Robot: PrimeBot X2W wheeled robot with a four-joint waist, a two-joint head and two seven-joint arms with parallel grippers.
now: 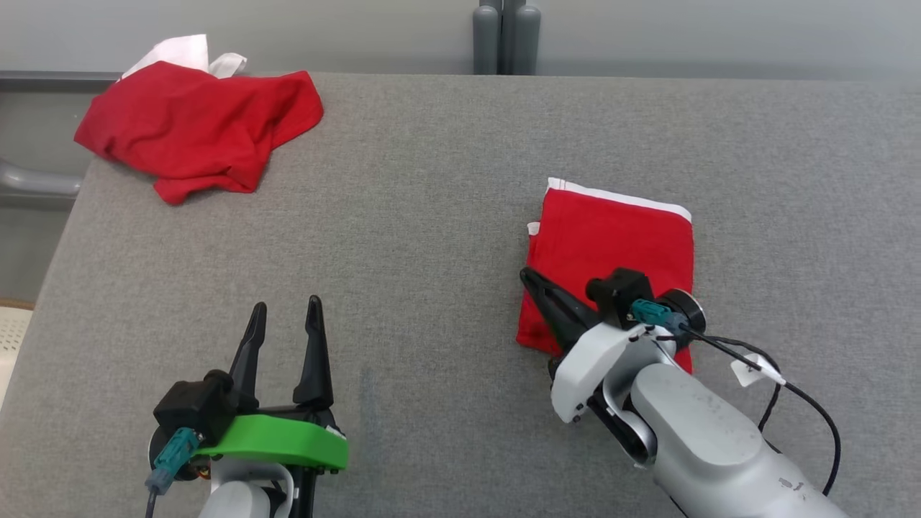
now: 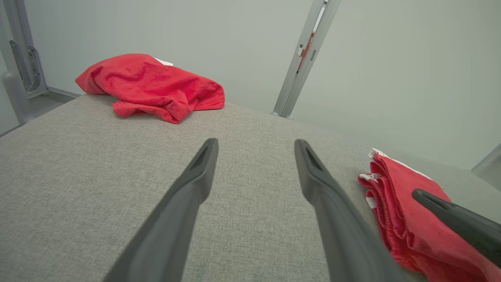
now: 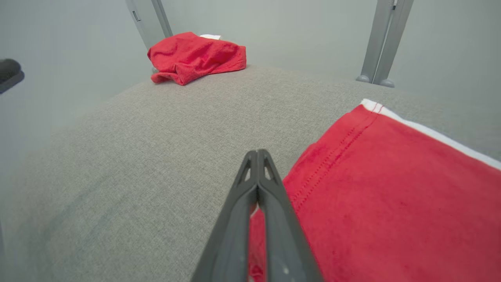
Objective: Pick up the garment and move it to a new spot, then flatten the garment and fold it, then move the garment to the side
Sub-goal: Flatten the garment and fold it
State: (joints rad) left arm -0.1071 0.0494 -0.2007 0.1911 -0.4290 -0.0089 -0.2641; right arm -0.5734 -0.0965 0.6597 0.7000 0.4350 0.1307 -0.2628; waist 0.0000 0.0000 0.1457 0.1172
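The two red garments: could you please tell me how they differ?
The folded garment lies as a flat, neat rectangle; the crumpled garment is a rumpled heap. The folded garment sits on the robot's right, with the shut right end effector at its left edge; the crumpled garment lies at the table's far left corner. Both are red with some white showing.

Folded garment (image 1: 619, 237): red, white edge band. Crumpled garment (image 1: 194, 122): red with white. Counter (image 1: 432, 216): finely flecked grey weave.
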